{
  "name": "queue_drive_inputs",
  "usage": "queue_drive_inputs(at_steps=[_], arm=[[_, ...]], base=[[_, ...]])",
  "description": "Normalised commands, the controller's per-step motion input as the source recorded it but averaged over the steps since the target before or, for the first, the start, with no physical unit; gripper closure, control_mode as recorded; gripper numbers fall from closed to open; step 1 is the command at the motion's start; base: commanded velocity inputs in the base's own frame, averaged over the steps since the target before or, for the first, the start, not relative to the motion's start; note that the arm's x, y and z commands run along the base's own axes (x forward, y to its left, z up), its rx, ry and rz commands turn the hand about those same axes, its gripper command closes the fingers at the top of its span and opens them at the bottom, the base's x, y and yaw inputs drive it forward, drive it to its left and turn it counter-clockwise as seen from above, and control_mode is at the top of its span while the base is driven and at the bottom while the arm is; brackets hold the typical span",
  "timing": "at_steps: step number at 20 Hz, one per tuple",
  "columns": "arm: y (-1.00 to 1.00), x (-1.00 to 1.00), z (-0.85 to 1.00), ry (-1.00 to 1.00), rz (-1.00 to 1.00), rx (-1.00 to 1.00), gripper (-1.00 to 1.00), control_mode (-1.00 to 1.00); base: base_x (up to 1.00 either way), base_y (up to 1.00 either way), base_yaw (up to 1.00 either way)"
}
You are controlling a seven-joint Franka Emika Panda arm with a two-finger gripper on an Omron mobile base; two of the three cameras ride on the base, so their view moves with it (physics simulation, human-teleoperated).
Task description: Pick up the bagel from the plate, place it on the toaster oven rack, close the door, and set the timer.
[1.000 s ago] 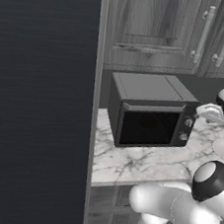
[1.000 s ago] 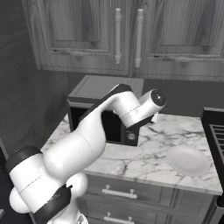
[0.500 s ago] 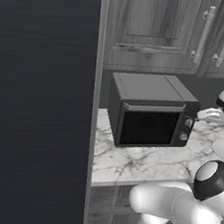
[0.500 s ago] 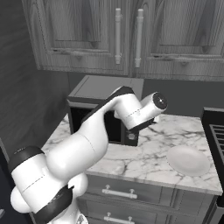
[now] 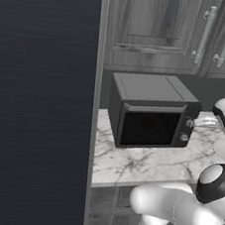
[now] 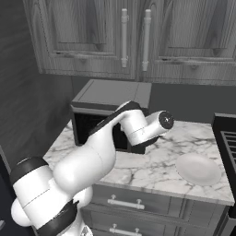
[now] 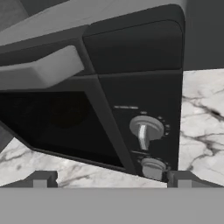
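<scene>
The grey toaster oven (image 5: 147, 88) stands on the marble counter with its dark glass door (image 5: 149, 129) shut, handle bar (image 7: 43, 70) along the top edge. My gripper (image 7: 111, 180) is open, fingertips spread wide and empty. It points at the oven's right control panel, where an upper knob (image 7: 146, 129) and a lower knob (image 7: 153, 166) sit just ahead. From the left base view the gripper (image 5: 201, 122) hovers right beside that panel. The white plate (image 6: 199, 168) lies bare to the right. The bagel and the rack are hidden behind the dark door.
A tall dark panel (image 5: 36, 100) walls off the left side of the counter (image 5: 143, 163). Grey upper cabinets (image 6: 133, 37) hang over the oven. A black stove (image 6: 228, 147) borders the counter on the right. My arm (image 6: 101, 152) crosses in front of the oven.
My hand has dropped a little and come closer to the oven's control panel. The door has stayed shut and the plate has not moved.
</scene>
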Motion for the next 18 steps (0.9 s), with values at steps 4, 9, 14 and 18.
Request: queue_drive_inputs(at_steps=[4,9,14,18], arm=[[0.0,0.32,-0.04,0.06,0.0,0.0,-1.0,-1.0],[-0.05,0.35,0.0,0.1,0.0,0.0,-1.0,-1.0],[-0.12,0.29,-0.07,0.11,0.0,-0.01,-1.0,-1.0],[-0.09,0.17,-0.23,0.1,0.0,-0.02,-1.0,-1.0]], base=[[0.0,0.0,0.0],[0.0,0.0,0.0],[0.0,0.0,0.0],[0.0,0.0,0.0]])
